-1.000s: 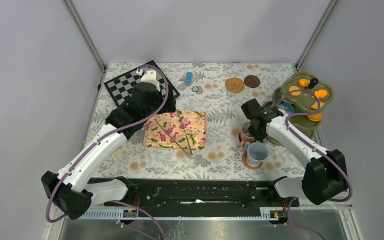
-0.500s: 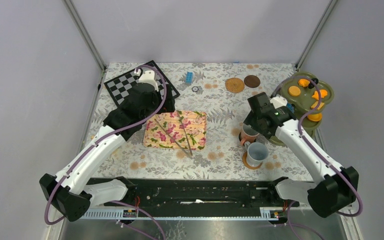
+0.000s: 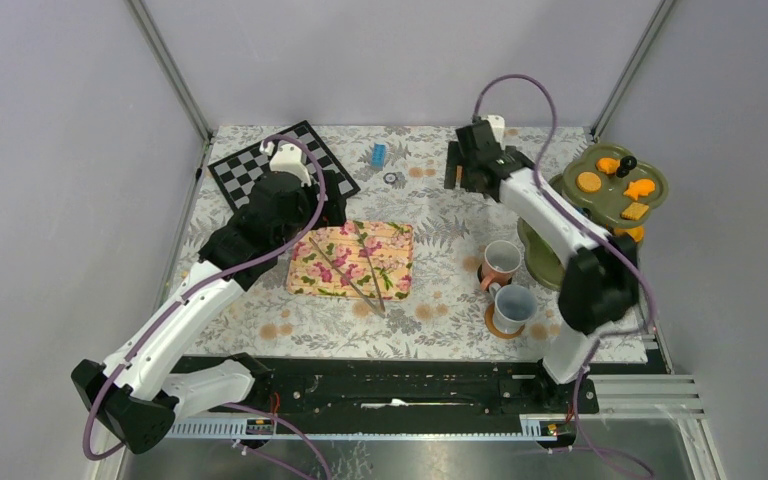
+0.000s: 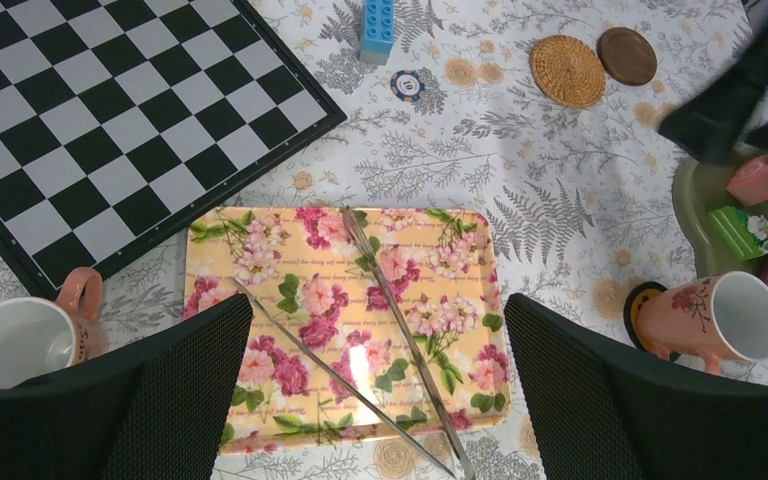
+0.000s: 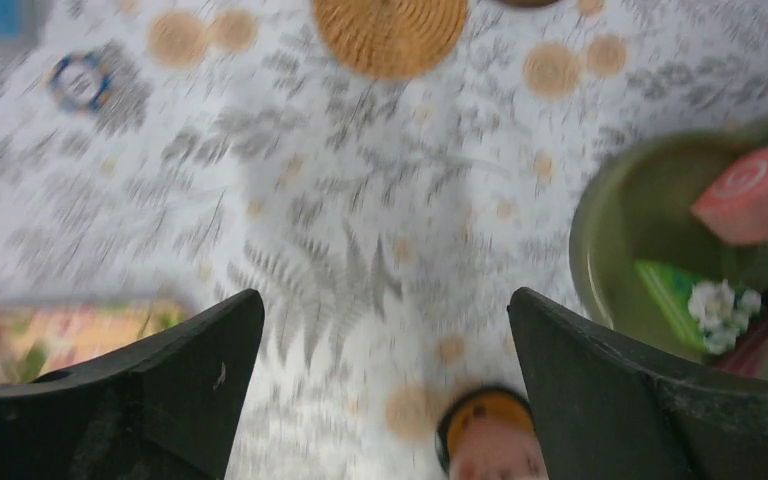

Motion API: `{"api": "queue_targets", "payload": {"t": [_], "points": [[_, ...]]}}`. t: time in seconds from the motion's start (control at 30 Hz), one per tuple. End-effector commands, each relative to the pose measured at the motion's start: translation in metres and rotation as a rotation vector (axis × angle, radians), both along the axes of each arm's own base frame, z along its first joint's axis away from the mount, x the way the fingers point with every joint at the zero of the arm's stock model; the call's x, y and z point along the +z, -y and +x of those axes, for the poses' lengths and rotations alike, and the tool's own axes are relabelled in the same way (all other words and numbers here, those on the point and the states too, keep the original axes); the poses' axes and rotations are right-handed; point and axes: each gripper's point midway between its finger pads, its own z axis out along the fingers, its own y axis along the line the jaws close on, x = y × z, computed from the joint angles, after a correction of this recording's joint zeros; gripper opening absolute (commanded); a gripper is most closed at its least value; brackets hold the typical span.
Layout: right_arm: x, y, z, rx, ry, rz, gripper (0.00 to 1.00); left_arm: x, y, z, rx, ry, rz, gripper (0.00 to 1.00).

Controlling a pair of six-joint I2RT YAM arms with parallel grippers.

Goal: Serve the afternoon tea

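Entry, near to far, as I read it from the console.

1. grey-blue mug (image 3: 513, 301), upright on its round coaster (image 3: 493, 324) at the near right of the desk (image 3: 430, 215). Just behind it is a salmon floral mug (image 3: 500, 262), also on a coaster.
2. salmon floral mug (image 4: 15, 345), no coaster under it, beside the chessboard (image 3: 250, 170). I see it only in the left wrist view.
3. left pincer (image 4: 378, 300): released and empty, hanging above the floral mat (image 3: 352, 258) and the metal tongs (image 3: 358, 272). The forearm slants up from the near left base.
4. right pincer (image 5: 385, 298): released and empty, over bare desk just short of the woven coaster (image 5: 390, 30). The arm reaches far, with its elbow raised beside the green tiered stand (image 3: 612, 198).
5. dark wooden coaster (image 4: 627, 55), just beside the woven one.
6. orange pastries (image 3: 589, 182), on the stand's top tier.

I judge the step to be fetching a coaster. I would move forward, descend with the fingers straddling the woven rim, and pinch one edge, since it lies flat. The right wrist view is blurred, so I would slow first.
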Motion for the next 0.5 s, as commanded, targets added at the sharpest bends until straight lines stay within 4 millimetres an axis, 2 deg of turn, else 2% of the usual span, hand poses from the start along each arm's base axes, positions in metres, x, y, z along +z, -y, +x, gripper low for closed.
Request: {"api": "queue_targets", "payload": {"t": [0.0, 0.03, 0.13, 0.2, 0.3, 0.37, 0.4, 0.47], "points": [[-0.004, 0.029, 0.071, -0.226, 0.064, -0.149, 1.00, 0.016, -0.005, 0.006, 0.023, 0.076, -0.012, 0.99], [0.003, 0.033, 0.087, -0.275, 0.082, -0.152, 0.99, 0.016, -0.004, 0.006, 0.022, 0.077, -0.011, 0.99], [-0.010, 0.049, 0.121, -0.338, 0.060, -0.206, 0.89, 0.015, -0.003, 0.006, 0.017, 0.075, -0.012, 0.99], [-0.014, 0.062, 0.141, -0.354, 0.060, -0.279, 0.70, 0.014, -0.001, 0.006, 0.007, 0.071, -0.016, 0.99], [-0.029, 0.076, 0.166, -0.345, 0.035, -0.352, 0.54, 0.012, 0.002, 0.006, -0.004, 0.064, -0.019, 0.99], [-0.040, 0.085, 0.180, -0.341, 0.028, -0.381, 0.38, 0.013, 0.003, 0.006, -0.009, 0.063, -0.021, 0.99], [-0.048, 0.091, 0.185, -0.340, 0.017, -0.386, 0.35, 0.012, 0.003, 0.006, -0.009, 0.062, -0.018, 0.99], [-0.060, 0.102, 0.192, -0.345, 0.003, -0.381, 0.34, 0.010, 0.002, 0.007, -0.006, 0.059, -0.013, 0.99]]}}
